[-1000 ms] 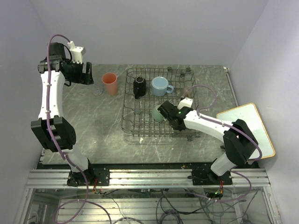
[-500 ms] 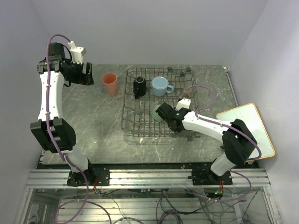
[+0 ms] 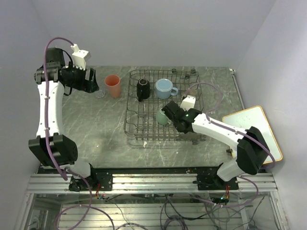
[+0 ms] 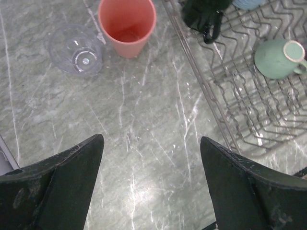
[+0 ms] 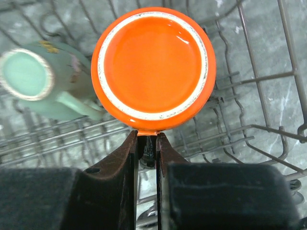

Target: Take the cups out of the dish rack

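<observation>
The grey wire dish rack [image 3: 144, 125] holds a black mug [image 3: 143, 88], a light-blue mug [image 3: 164, 87] and a mint-green cup [image 3: 161, 117] lying on its side. My right gripper [image 5: 147, 142] is shut on the orange mug [image 5: 153, 64], held above the rack wires [image 5: 268, 76] beside the mint cup [image 5: 38, 81]. In the top view the right gripper [image 3: 171, 112] hides the orange mug. The pink tumbler [image 3: 112, 85] stands on the table left of the rack. My left gripper [image 4: 151, 141] is open and empty above bare table, near the tumbler [image 4: 127, 24].
A clear glass [image 3: 99, 92] stands left of the tumbler, also in the left wrist view [image 4: 76, 48]. A white board with an orange rim [image 3: 254, 132] lies at the right table edge. The rack's left wall [image 4: 192, 81] runs beside the left gripper.
My right gripper has risen slightly over the rack with the orange mug. My left arm has swung a little, its gripper staying near the tumbler.
</observation>
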